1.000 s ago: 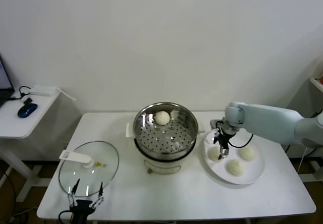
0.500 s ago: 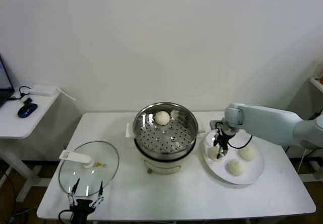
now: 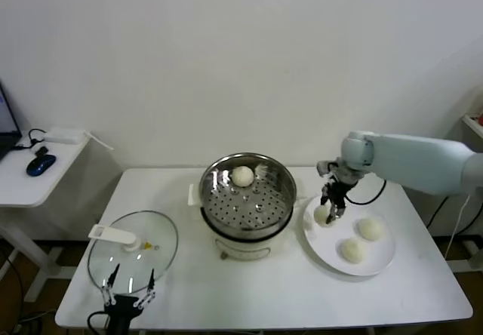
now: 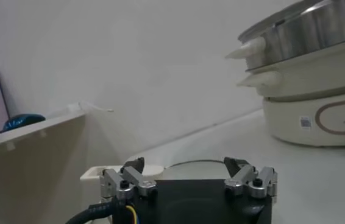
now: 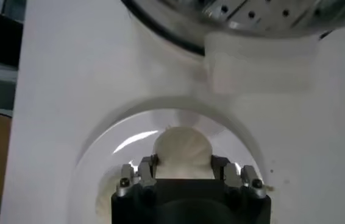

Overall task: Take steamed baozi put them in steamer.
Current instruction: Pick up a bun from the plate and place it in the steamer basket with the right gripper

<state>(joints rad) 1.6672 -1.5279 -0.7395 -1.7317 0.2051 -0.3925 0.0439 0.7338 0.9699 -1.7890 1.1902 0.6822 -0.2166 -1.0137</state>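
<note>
The white rectangular table (image 3: 264, 290) carries a shiny steel steamer (image 3: 247, 199), a round glass lid (image 3: 133, 250) and a white round plate (image 3: 377, 258).

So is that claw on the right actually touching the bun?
Touching. In the right wrist view the right claw has a finger pressed against each side of the bun, above the white plate.

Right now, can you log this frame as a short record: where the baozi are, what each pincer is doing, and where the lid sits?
baozi in steamer: one
baozi on plate: two
baozi in grasp: one, lifted over the plate's steamer-side edge
right pincer: shut on that baozi
left pincer: open, idle at the table's front-left edge by the lid
glass lid: flat on table, left of steamer
</note>
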